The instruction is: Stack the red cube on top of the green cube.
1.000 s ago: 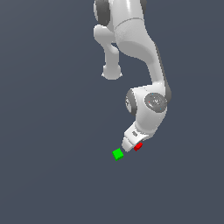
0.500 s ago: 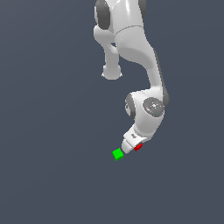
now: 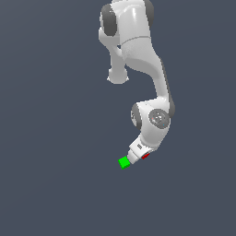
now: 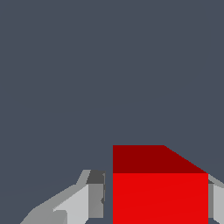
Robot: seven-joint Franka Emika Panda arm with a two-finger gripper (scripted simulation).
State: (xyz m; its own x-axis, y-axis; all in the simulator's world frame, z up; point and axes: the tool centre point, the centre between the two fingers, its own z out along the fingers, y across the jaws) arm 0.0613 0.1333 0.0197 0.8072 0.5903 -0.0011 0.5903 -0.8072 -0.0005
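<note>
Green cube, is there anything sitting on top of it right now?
No. The green cube has a bare top in the exterior view. The red cube sits between the tool's fingers beside it, mostly hidden by the tool there. What's beneath either cube isn't visible.

A: What blocks the gripper (image 3: 140, 154) low in the exterior view, just right of centre?

B: The green cube (image 3: 123, 162) sits just beside its lower left end, close enough that they look to touch. That side is shut.

A: And the red cube (image 4: 159, 188)?

B: In the wrist view it sits between the two fingers (image 4: 83, 199); a narrow gap shows at the one finger, and the other side I cannot tell. From outside only a sliver of it shows against the gripper.

A: Free room elsewhere?

B: Plenty. The whole left half, the lower edge and the right side of the exterior view are bare grey floor (image 3: 55, 138). The arm (image 3: 138, 55) itself fills the upper centre.
</note>
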